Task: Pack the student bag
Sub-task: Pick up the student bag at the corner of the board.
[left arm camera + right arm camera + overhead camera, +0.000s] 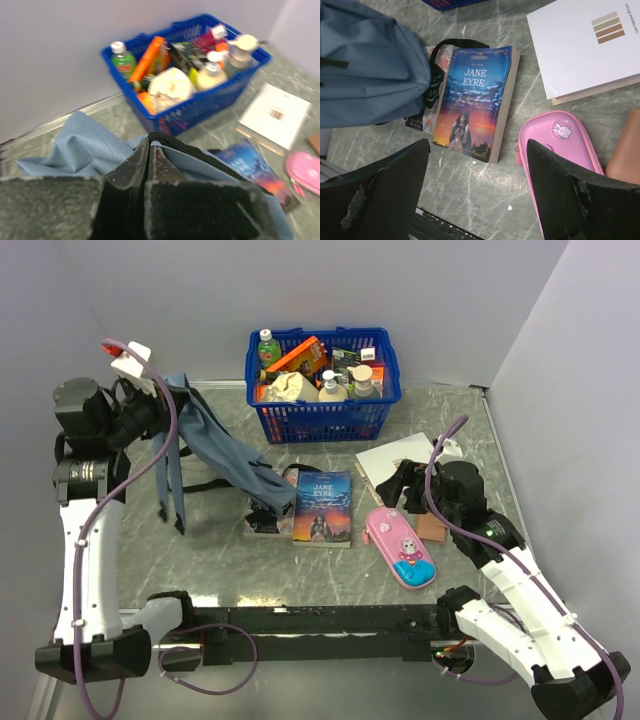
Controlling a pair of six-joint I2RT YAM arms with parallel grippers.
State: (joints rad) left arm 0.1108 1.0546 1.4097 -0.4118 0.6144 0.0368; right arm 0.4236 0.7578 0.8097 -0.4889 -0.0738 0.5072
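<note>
The left end effector (148, 167) is pinched closed on the dark zip edge of the student bag (225, 450) and holds it up at the left rear of the worktop (200, 560). The grey-blue fabric drapes down to the right. Its lower end rests beside the Jane Eyre book (475, 95) and covers part of a thinner book (262, 523). The right end effector (477, 192) is spread wide and empty, hovering to the right of the Jane Eyre book, above the far end of the pink pencil case (560, 150), with a white book (585, 45) just beyond.

The hold is on a narrow strip of zip, so the bag's weight could pull it free. With one edge lifted, the mouth probably hangs nearly flat, and a book pushed in could catch the rim or drag the fabric. The thinner book is partly under the bag.

Nothing shows what is inside the bag. The blue basket (322, 422) at the back is crowded with a green bottle (122, 60), an orange box (149, 57), cream pump bottles (212, 75) and dark packets.
</note>
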